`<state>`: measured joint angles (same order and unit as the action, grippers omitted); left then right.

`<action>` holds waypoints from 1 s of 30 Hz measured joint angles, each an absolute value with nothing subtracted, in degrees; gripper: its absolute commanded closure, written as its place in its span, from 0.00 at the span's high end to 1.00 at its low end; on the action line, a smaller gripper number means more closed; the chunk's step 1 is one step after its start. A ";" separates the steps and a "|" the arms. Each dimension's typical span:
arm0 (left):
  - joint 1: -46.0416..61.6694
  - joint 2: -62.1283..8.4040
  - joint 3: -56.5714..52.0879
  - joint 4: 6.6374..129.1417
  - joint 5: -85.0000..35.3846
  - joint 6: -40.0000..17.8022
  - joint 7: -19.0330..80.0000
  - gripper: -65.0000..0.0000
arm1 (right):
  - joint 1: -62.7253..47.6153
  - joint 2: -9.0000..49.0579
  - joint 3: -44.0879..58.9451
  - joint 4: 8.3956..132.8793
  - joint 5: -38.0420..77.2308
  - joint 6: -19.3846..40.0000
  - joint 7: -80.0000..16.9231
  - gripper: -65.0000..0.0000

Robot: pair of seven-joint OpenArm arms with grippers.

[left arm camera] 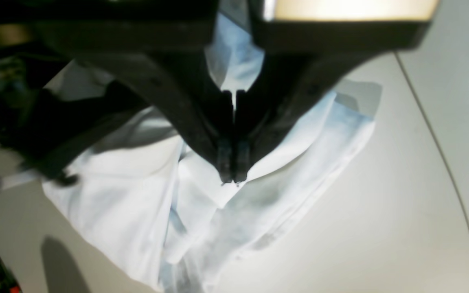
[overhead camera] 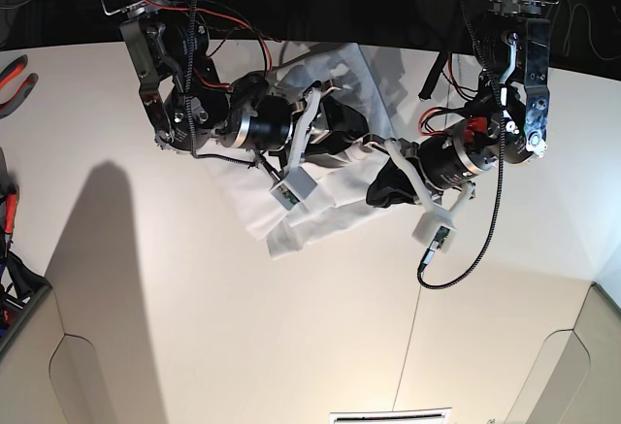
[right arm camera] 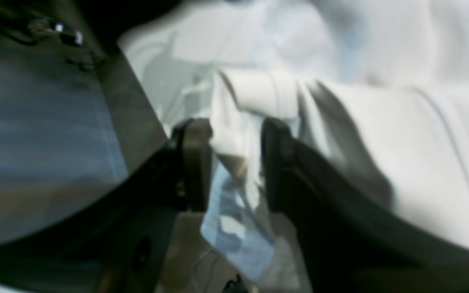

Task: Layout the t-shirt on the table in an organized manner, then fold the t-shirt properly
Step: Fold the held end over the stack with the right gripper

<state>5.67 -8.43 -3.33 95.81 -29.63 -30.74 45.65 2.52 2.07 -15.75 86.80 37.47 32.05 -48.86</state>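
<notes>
The shirt (overhead camera: 320, 201) lies crumpled on the far middle of the counter (overhead camera: 243, 327), bunched between the 2 arms rather than spread flat.

The base view shows both arms reaching in over the cloth from the far side, but neither set of jaws can be read clearly there, though both are partly in view.

The left wrist view fills that gap for the left gripper (left arm camera: 233, 179): its jaws are pressed together with only a thin slit between them, tips poised above the shirt (left arm camera: 136, 195), and no cloth visibly caught in them. That view also shows a folded, hemmed edge running out to the right over bare counter (left arm camera: 381, 228) and a thin dark seam (left arm camera: 442, 150) curving across the surface (in the base view it is only a faint line near the front).

The right wrist view is blurred but close. The right gripper (right arm camera: 236, 162) has its jaws spread apart, with a bunched fold of shirt (right arm camera: 381, 154) sitting in the gap; whether the pads (right arm camera: 196, 162) press on the cloth cannot be told.
</notes>
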 measured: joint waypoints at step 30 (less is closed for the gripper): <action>7.73 -8.27 -22.13 100.66 -30.96 -31.99 47.59 0.31 | 14.13 6.70 -15.94 104.66 21.30 34.89 -53.25 0.00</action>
